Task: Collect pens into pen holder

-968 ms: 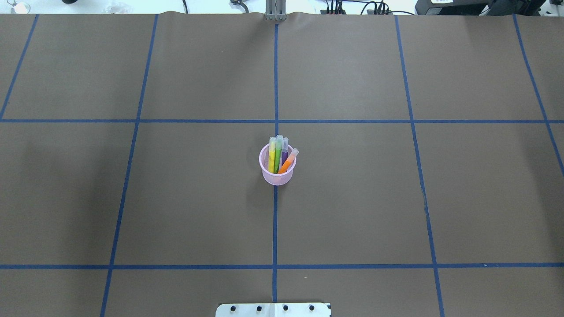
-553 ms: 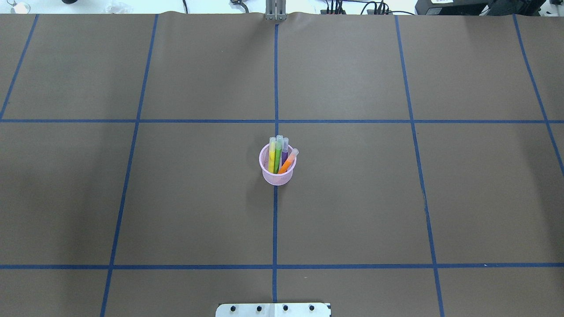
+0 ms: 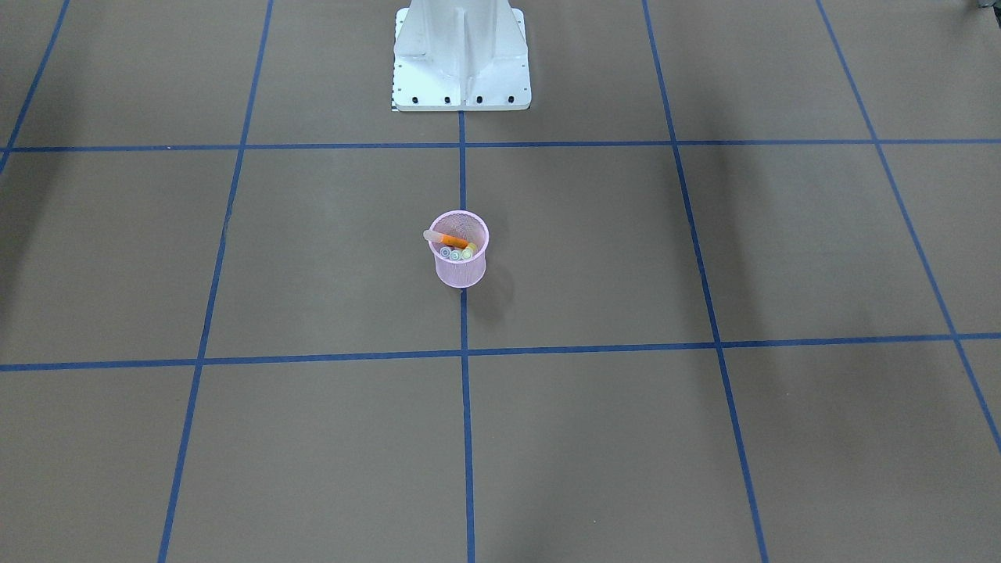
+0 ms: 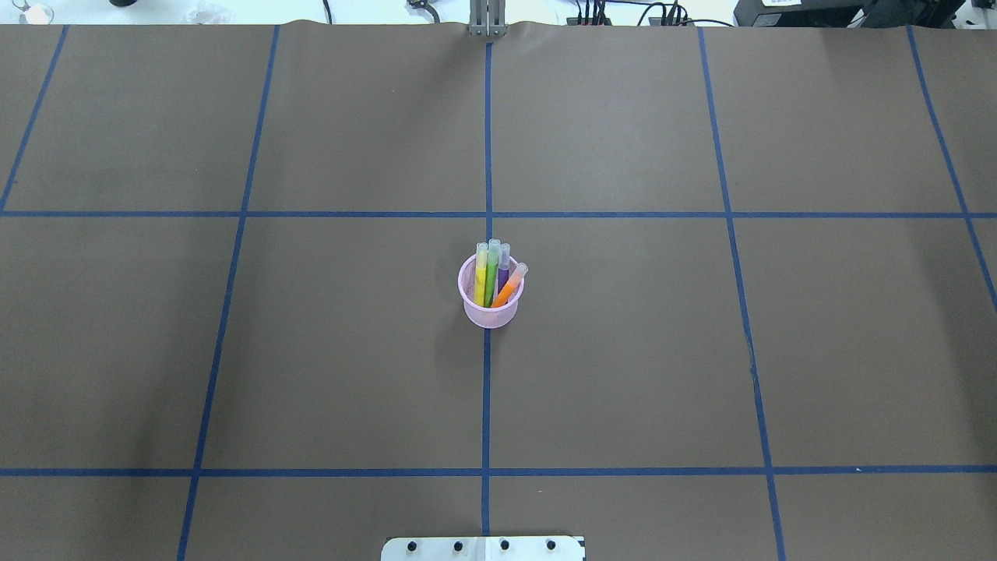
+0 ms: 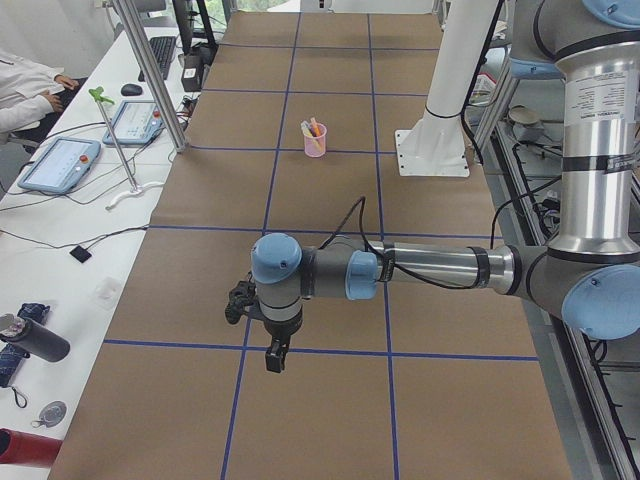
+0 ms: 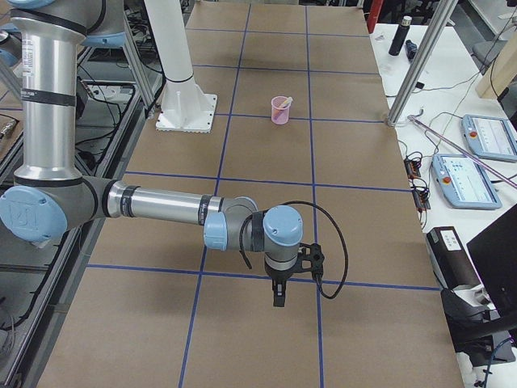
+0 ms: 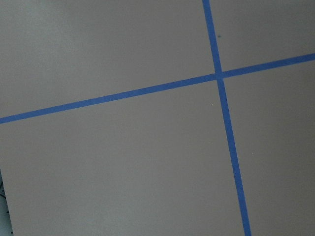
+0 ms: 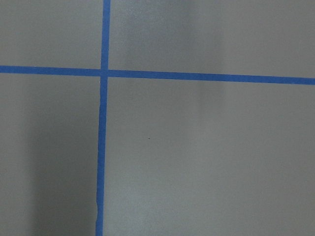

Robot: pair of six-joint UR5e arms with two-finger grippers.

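The pink mesh pen holder stands upright at the table's middle, on the blue centre line. Inside it stand several pens: yellow, green, purple and orange, the orange one leaning over the rim. The front-facing view shows the same pen holder with the orange pen lying across its mouth. My left gripper hangs over bare table far off, seen only from the side. My right gripper likewise. I cannot tell whether either is open or shut. Both wrist views show only brown mat and blue tape.
The robot's white base stands at the near table edge. Blue tape lines divide the brown mat into squares. Beside the table a desk holds teach pendants, a bottle and cables, and a person's sleeve rests there.
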